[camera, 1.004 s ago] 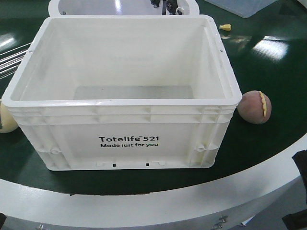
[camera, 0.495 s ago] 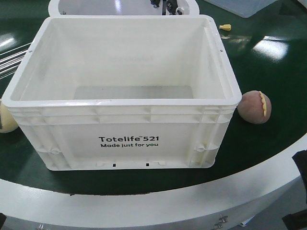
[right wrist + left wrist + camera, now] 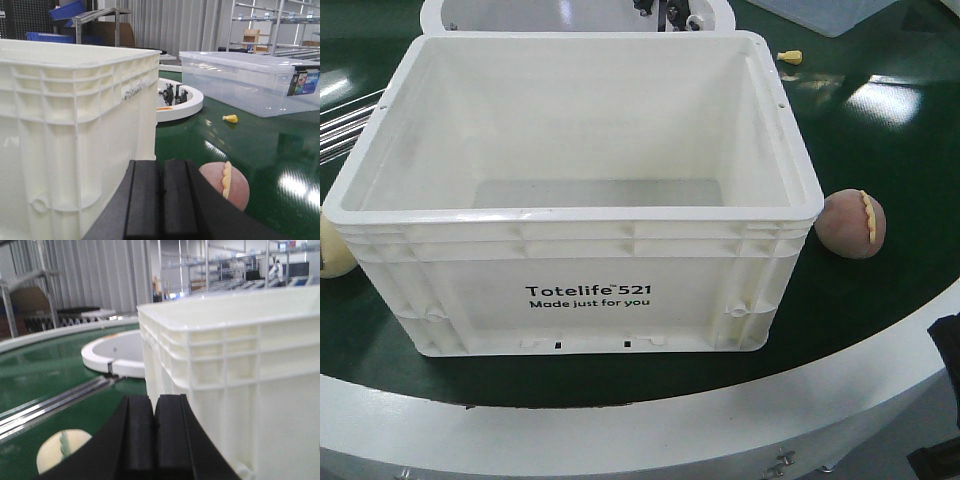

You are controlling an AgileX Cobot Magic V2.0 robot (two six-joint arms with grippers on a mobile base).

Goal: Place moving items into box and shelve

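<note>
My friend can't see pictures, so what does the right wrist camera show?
A big white crate fills the left side. Beside it on the green table lies a pinkish-brown lump with a yellow strip, just past the shut right gripper.

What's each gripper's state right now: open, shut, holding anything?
Left gripper: jaws shut, holding nothing.
Right gripper: jaws shut, holding nothing.

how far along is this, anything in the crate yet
Nothing looks done: the crate shows a bare floor. The pink lump lies outside to its right, a pale item to its left. In hand: nothing; left gripper and right gripper are shut, empty. Left: loading, shelving.
</note>
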